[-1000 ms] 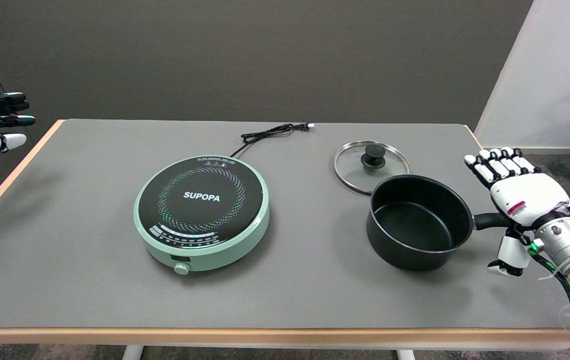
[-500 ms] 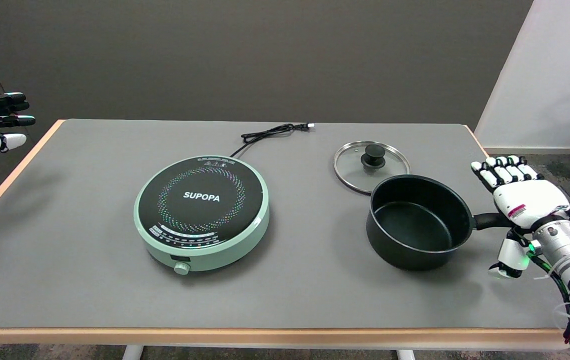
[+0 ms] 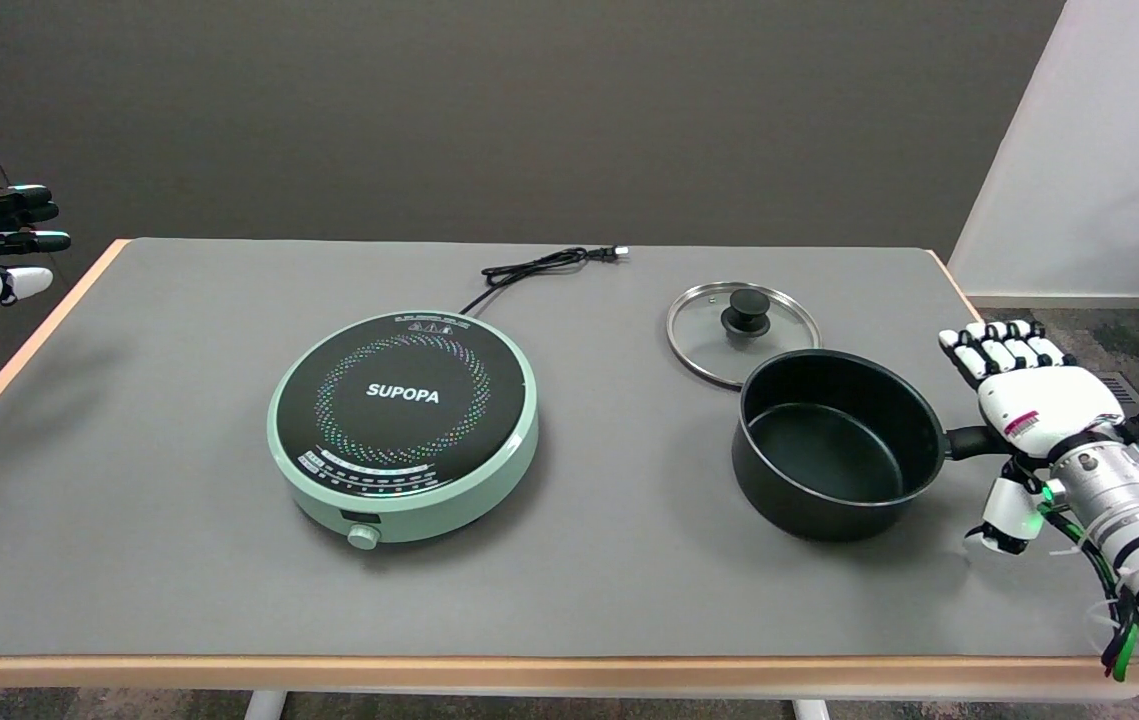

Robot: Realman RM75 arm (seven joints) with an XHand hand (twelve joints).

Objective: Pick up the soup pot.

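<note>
My white right hand (image 3: pixel 1027 405) is spread apart over the round black soup pot's (image 3: pixel 837 442) handle — a loose grab might tip it.

This looks like a robot test room or lab rather than a home kitchen: a grey-topped table (image 3: pixel 179 560) with wooden edging stands before a bare dark wall (image 3: pixel 489 110) and a white partition panel (image 3: pixel 1109 150), with grey carpet (image 3: pixel 1129 335) behind it.
</note>
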